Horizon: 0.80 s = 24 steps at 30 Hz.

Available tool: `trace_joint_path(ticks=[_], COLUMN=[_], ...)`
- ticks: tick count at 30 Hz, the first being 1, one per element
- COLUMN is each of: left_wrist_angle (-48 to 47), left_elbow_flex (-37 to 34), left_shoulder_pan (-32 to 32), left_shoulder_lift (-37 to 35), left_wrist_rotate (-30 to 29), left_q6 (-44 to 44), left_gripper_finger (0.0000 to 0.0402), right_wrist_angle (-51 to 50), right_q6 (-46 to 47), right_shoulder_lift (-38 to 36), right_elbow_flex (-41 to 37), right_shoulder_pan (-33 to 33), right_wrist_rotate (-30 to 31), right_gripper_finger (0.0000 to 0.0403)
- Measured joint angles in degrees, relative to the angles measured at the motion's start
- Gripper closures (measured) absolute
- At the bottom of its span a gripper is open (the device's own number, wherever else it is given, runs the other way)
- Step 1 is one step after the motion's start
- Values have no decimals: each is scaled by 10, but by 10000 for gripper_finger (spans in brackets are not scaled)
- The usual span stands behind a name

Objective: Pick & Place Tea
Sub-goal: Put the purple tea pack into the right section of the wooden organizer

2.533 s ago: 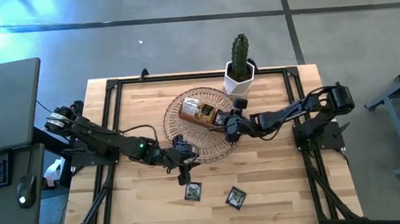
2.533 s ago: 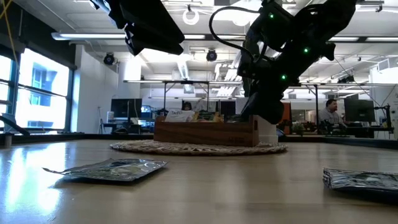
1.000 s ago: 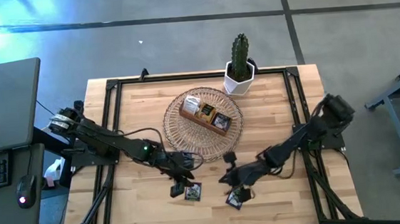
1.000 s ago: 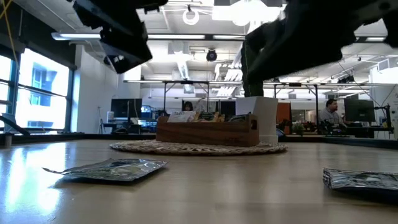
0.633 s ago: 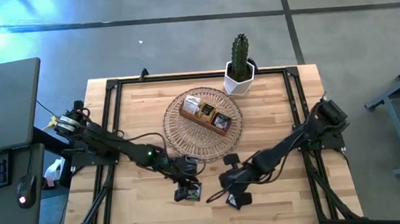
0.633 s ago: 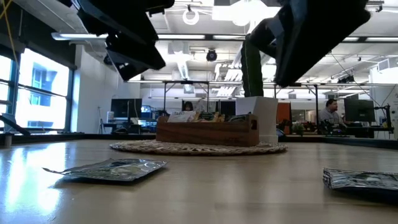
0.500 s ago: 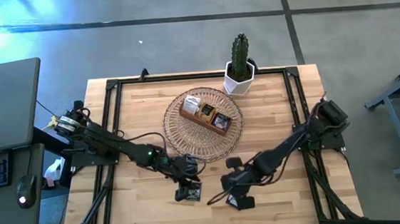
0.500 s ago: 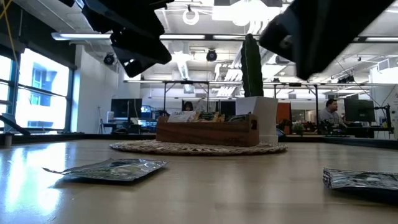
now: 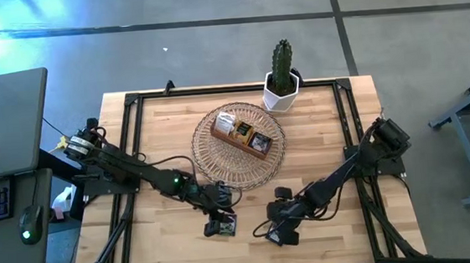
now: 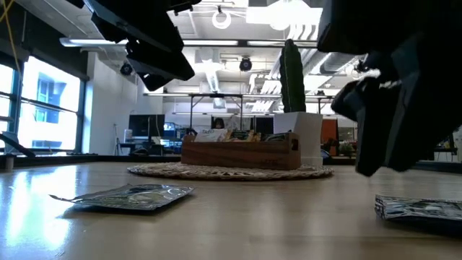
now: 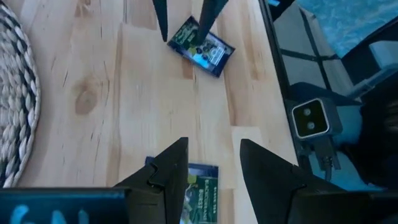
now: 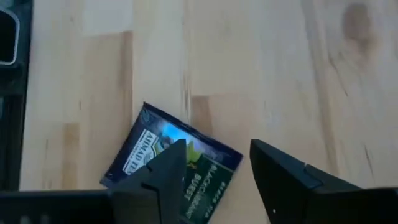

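A: Left gripper [image 9: 218,221]?
B: Hovering low over the near part of the pale wooden slatted table [image 9: 158,121], just above the left dark blue-green foil tea packet [image 9: 226,225]. Jaws apart, nothing between them. Left wrist view: same packet [image 11: 202,193] lying flat under the spread fingers [image 11: 166,177].

A: Right gripper [image 9: 278,230]?
B: Also down near the front edge, over the right dark blue-green foil tea packet [image 12: 171,162]. Jaws spread, straddling it from above, not clamped. Packet flat on the wood, tilted. Can't tell whether the fingertips touch the table.

A: Low view?
B: Left packet [image 10: 130,196] and right packet [image 10: 419,209] both flat on the tabletop, well apart. Both grippers above them.

A: Rest of the tea?
B: More small packets standing in the brown wooden compartment box [image 9: 242,134], on the round woven wicker mat [image 9: 212,163] mid-table. Colours too small to sort.

A: Anything else?
B: Green cactus in a white hexagonal pot [image 9: 283,87] at the far edge, just beyond the mat.
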Motion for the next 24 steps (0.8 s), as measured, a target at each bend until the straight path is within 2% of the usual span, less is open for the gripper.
trace_joint_path(ticks=[3, 11, 16, 20, 24], left_wrist_angle=[-4, -11, -13, -14, -18], left_elbow_flex=[0, 0, 0, 0, 0], left_shoulder_pan=[0, 0, 1, 0, 1], left_shoulder_lift=[0, 0, 0, 0, 0], left_wrist_rotate=[0, -1, -4, -11, -18], left_q6=[0, 0, 0, -2, -2], left_gripper_finger=[257, 257, 257, 257, 257], right_wrist_angle=[44, 134, 161, 174, 188], right_q6=[-44, -55, -125, -195, -225], right_shoulder_lift=[0, -3, -3, -2, -2], right_elbow_flex=[-35, -106, -134, -150, -157], right_shoulder_pan=[1, 4, 7, 18, 15], right_wrist_rotate=[10, 25, 55, 105, 118], right_gripper_finger=[222, 222, 225, 255, 299])
